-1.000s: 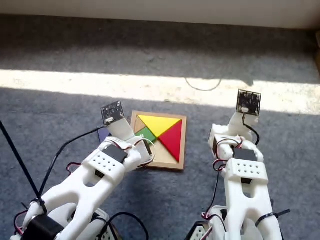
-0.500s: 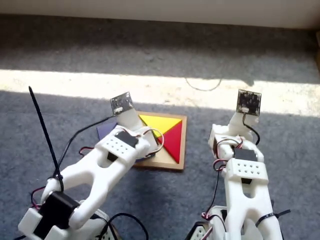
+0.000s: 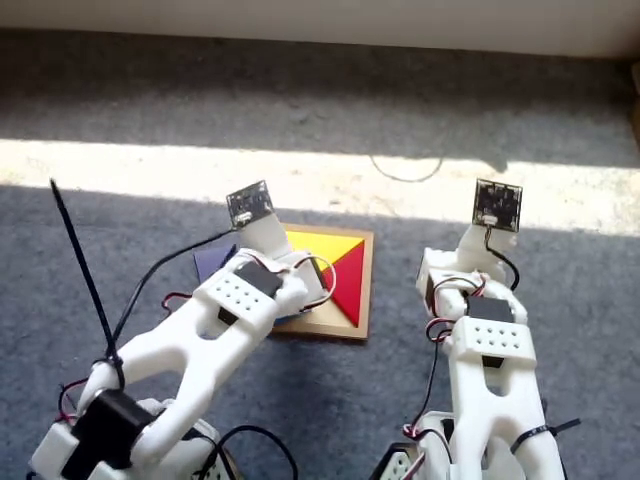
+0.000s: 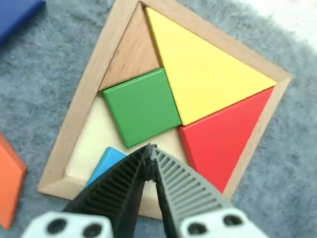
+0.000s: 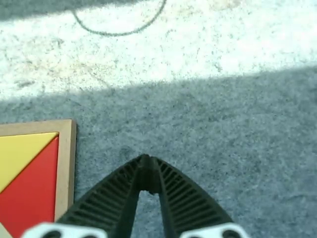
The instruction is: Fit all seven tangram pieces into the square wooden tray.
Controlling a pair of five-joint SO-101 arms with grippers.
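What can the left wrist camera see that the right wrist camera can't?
Left wrist view, not the right: a green square and a light blue piece in the tray, an orange piece and a dark blue piece on the carpet beside it, and the shut left fingers. Right wrist view, not the left: the thin shadow of a cable looping over a sunlit strip, and the shut right fingers. Both: the tray, the yellow triangle, the red triangle and grey carpet.
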